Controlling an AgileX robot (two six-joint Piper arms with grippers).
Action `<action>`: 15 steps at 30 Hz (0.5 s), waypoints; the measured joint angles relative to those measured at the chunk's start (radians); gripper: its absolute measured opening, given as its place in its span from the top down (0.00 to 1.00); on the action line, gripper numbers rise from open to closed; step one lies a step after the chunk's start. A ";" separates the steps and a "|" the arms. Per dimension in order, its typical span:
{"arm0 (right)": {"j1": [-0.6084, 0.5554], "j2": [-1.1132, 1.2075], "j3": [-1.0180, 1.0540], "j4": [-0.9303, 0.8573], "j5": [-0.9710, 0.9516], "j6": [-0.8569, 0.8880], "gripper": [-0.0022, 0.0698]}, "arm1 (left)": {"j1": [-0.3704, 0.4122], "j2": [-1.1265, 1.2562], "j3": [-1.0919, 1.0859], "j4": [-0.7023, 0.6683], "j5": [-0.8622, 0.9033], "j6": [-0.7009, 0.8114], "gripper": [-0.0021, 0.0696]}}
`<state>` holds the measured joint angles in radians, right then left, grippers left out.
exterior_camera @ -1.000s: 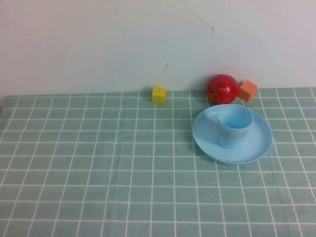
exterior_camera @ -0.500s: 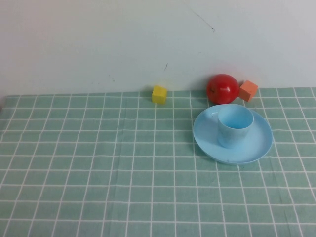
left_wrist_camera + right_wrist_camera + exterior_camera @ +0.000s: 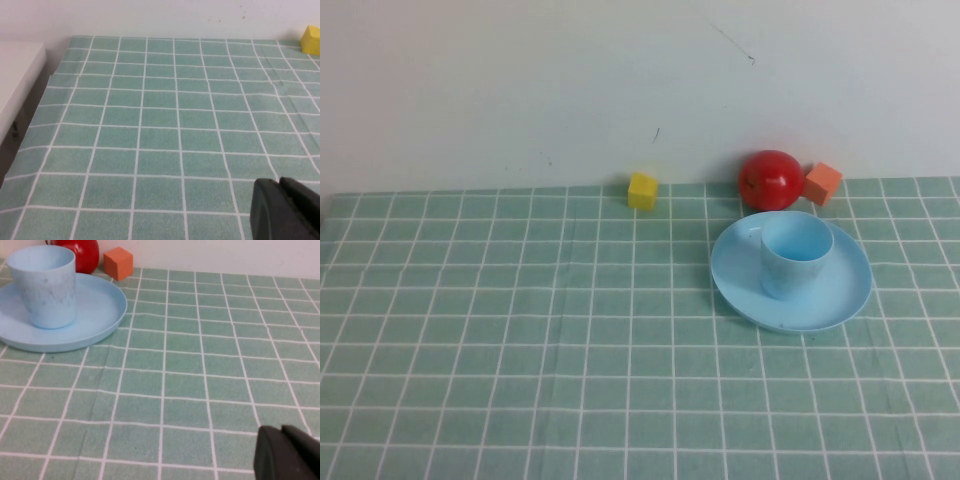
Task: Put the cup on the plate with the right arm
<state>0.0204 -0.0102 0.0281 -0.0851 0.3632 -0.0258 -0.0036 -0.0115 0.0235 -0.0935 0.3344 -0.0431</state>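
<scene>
The light blue cup [image 3: 796, 255] stands upright on the light blue plate [image 3: 845, 295] at the right of the table; both also show in the right wrist view, the cup [image 3: 44, 286] on the plate [image 3: 100, 310]. My right gripper [image 3: 281, 432] is shut and empty, high over the cloth and well apart from the plate. My left gripper [image 3: 279, 182] is shut and empty over the left part of the table. Neither arm shows in the high view.
A red apple [image 3: 770, 180] and an orange cube [image 3: 823, 182] sit just behind the plate by the wall. A yellow cube [image 3: 642, 190] sits at the back middle. A green checked cloth [image 3: 520, 330] covers the table. A white surface [image 3: 15, 80] adjoins the table's left edge.
</scene>
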 joint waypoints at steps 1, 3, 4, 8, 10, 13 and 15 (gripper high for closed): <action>0.000 0.000 0.000 0.000 0.000 0.000 0.97 | 0.000 0.000 0.000 0.000 0.000 0.000 0.97; 0.000 0.000 0.000 0.000 0.000 0.000 0.97 | 0.000 0.000 0.000 0.000 0.000 0.000 0.97; 0.000 0.000 0.000 0.000 0.000 0.000 0.97 | 0.000 0.000 0.000 0.000 0.000 0.000 0.97; 0.000 0.000 0.000 0.000 0.000 0.001 0.97 | 0.000 0.000 0.000 0.000 0.000 0.000 0.97; -0.002 0.000 0.000 0.000 0.000 0.001 0.97 | 0.000 0.000 0.000 0.000 0.000 0.000 0.97; -0.023 0.000 0.000 0.000 0.000 0.002 0.97 | 0.000 0.000 0.000 0.000 0.000 0.000 0.97; -0.043 0.000 0.000 0.000 0.000 0.004 0.97 | 0.000 0.000 0.000 0.000 0.000 0.000 0.97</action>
<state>-0.0221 -0.0102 0.0281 -0.0851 0.3632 -0.0219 -0.0036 -0.0115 0.0235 -0.0935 0.3344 -0.0431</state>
